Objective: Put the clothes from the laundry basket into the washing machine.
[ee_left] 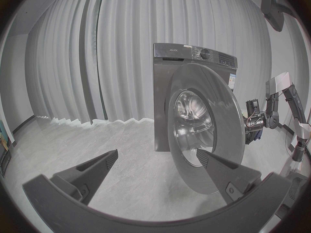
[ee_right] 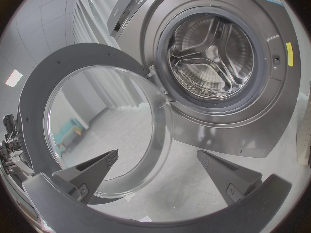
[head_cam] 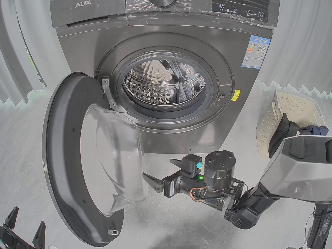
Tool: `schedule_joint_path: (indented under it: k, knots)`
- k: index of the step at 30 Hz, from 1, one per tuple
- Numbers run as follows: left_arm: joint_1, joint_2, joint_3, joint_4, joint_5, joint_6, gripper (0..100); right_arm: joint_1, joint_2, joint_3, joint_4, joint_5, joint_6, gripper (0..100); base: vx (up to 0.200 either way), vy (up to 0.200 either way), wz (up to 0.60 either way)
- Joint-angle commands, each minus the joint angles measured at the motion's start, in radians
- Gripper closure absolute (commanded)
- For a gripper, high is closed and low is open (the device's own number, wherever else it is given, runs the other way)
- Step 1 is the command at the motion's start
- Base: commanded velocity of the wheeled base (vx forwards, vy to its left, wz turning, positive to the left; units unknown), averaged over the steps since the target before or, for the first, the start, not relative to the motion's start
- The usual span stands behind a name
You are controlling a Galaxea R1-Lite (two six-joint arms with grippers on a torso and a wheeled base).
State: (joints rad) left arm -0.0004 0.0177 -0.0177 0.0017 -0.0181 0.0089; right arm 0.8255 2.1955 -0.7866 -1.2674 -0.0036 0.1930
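Clothes [head_cam: 282,132] lie right of the spread right gripper [head_cam: 157,167].
Laundry basket [head_cam: 294,101] at mid-right, nearer this arm; left gripper [head_cam: 28,215] likewise apart.

washing machine [head_cam: 166,35]: 1 | door [head_cam: 65,149]: 1 | laundry basket [head_cam: 297,108]: 1 | garments: 2 – black garment [head_cam: 283,132], navy garment [head_cam: 316,130] | grippers: 2 – left gripper [head_cam: 28,215], right gripper [head_cam: 157,168]

Right arm [head_cam: 301,170] shows an angular silver-grey shell, black at the joints. Fat dark cylinder [head_cam: 219,170] at the wrist, green light [head_cam: 200,177] and blue light [head_cam: 198,165] glowing, orange wire [head_cam: 199,192] looping beneath. Right gripper [head_cam: 157,167]: black wedge fingers [ee_right: 94,169], dimpled pads [ee_right: 111,155], one screw [ee_right: 83,189] apiece.
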Motion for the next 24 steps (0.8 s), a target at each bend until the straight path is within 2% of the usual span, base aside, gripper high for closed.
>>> schedule_joint_path:
  k: [1,6,17,24]
  knots:
    - [0.000,-0.012,0.018,0.000,0.000,0.000,0,0.037,0.056,-0.045,-0.001,-0.001,0.000,0,0.000,0.000,0.00]
    - [0.002,-0.012,0.018,0.000,0.000,-0.001,0,0.053,0.058,-0.065,-0.004,0.001,0.002,0,0.000,0.000,0.00]
    - [0.000,-0.012,0.018,0.000,0.000,0.000,0,0.032,0.064,-0.117,0.002,-0.001,-0.001,0,0.000,0.000,0.00]
    - [0.000,-0.012,0.018,0.000,0.000,0.000,0,0.018,0.119,-0.221,0.057,-0.007,-0.001,0,-0.171,0.000,0.00]
